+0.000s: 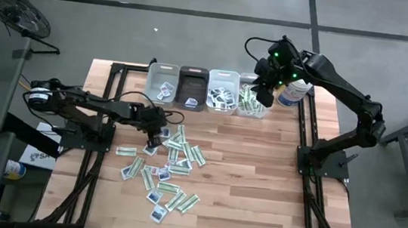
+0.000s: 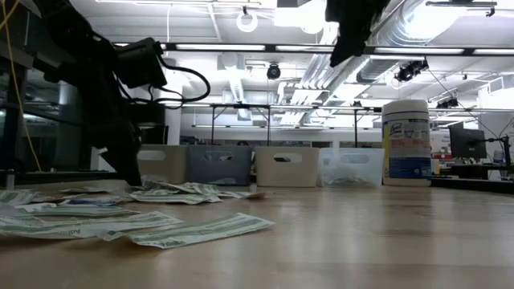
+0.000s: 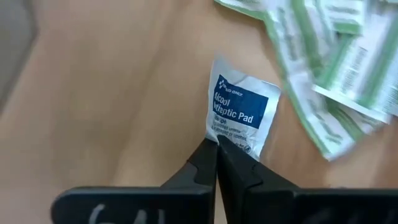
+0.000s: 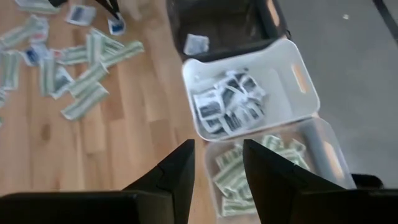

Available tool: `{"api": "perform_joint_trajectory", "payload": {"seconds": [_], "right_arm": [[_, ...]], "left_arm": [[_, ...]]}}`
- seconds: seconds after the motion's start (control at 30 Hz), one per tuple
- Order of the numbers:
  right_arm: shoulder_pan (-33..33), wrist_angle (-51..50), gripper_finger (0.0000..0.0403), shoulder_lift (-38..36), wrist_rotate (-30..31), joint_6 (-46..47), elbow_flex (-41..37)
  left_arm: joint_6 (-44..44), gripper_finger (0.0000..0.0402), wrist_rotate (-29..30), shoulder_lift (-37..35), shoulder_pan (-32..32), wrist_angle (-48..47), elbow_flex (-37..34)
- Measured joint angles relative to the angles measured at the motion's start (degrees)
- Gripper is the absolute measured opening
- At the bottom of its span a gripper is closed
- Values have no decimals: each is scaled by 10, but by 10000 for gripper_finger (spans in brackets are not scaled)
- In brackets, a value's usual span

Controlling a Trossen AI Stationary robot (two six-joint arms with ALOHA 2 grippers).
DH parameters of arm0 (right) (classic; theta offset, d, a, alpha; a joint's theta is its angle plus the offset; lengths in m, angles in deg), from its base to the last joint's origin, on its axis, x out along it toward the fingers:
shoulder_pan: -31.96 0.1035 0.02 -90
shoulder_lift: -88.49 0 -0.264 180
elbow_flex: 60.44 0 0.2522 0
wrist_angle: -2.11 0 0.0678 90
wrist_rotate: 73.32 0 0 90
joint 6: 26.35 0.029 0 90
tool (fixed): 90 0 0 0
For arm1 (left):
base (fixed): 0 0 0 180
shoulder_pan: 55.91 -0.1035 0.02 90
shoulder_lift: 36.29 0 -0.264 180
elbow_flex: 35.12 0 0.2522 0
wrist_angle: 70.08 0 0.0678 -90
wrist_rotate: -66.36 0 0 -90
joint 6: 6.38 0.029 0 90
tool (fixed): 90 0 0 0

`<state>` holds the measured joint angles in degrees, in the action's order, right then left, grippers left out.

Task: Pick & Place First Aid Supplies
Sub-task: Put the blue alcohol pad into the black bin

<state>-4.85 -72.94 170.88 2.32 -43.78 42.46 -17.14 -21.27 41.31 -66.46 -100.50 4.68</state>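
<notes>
Many first aid supplies (image 1: pixel 168 169), green-and-white strips and white squarish packets, lie scattered flat on the wooden table. My left gripper (image 1: pixel 155 135) is low at the pile's far left edge, pointing steeply down. It is shut on a white packet with a blue "Alcohol Antiseptic Pad" label (image 3: pixel 242 115). My right gripper (image 1: pixel 265 91) hangs high over the bins at the table's far edge. It is open (image 4: pixel 217 163) with nothing between its fingers. My left gripper pinches the alcohol pad packet by its white lower margin (image 3: pixel 219 138), near a corner, between its two fingertips (image 3: pixel 205 158). The fingers come from above, slanting down. The rest of the packet spreads away from the tips, flat over the wood.
Several small bins stand in a row at the far edge: a clear one (image 1: pixel 163 85), a dark one (image 1: pixel 192 88), a white one with dark-marked packets (image 4: pixel 249 93) and a clear one with green strips (image 4: pixel 267 168). A tall white canister (image 2: pixel 405 140) stands right of them.
</notes>
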Motion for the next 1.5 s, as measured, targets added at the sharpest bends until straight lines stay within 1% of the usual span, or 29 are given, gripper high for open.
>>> {"api": "perform_joint_trajectory", "payload": {"seconds": [0.2, 0.37, 0.5, 0.6, 0.73, 0.83, 1.1, 1.2, 1.3, 1.4, 1.43, 1.5], "right_arm": [[2, 30, 129, 0, -31, 9, 0], [6, 76, 129, 0, -58, 22, 0], [7, 112, 129, 2, -89, 33, 0], [9, 134, 129, 2, -90, 31, 0], [9, 148, 129, 2, -88, 30, 0], [9, 150, 129, 2, -88, 32, 0], [9, 148, 129, 2, -79, 35, 0], [9, 147, 129, 2, -76, 36, 0], [9, 148, 129, 2, -55, 57, 0], [9, 148, 129, 2, -28, 70, 0], [9, 149, 129, 2, -15, 71, 0], [9, 149, 129, 2, 8, 73, 0]], "left_arm": [[0, 1, -61, -49, 2, -50, 48], [20, 0, -45, -84, 1, -69, 117], [53, 0, 4, -95, 1, -78, 182], [83, 0, 43, -94, 1, -100, 224], [90, 0, 95, -94, 1, -100, 262], [90, 0, 129, -94, 1, -101, 275], [90, 0, 173, -94, 0, -97, 278], [86, 0, 195, -94, -13, -97, 278], [82, 0, 193, -88, -47, -97, 278], [119, 0, 174, -79, -92, -93, 278], [135, 0, 160, -73, -107, -85, 279], [178, 0, 106, -55, -140, -75, 279]]}}
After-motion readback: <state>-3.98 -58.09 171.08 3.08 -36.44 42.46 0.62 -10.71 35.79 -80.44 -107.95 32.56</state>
